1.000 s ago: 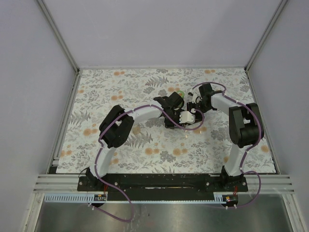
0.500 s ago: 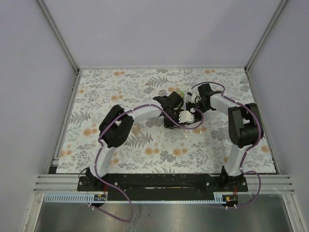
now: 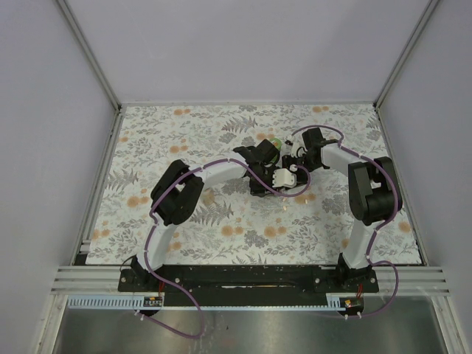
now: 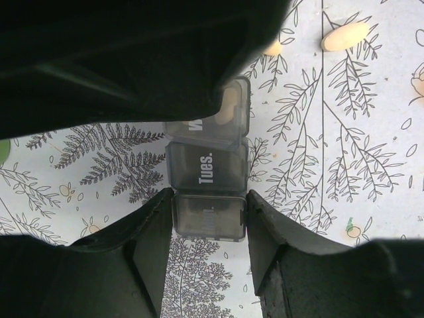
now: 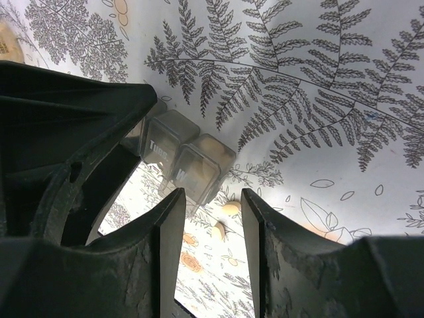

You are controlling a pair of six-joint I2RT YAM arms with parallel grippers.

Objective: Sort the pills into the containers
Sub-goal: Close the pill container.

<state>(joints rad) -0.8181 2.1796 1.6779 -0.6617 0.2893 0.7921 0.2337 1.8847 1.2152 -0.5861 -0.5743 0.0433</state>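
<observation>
Smoky plastic pill organizer point(image 4: 205, 165) clamped in left gripper point(image 4: 209, 202); right gripper point(image 5: 212, 197) parted, empty; loose pills point(image 5: 230, 209) beside.

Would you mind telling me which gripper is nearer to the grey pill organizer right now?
Left. The left gripper is clamped on one end of the pill organizer, with its fingers against both sides. The right gripper hangs open by the opposite end, gripping nothing.
</observation>
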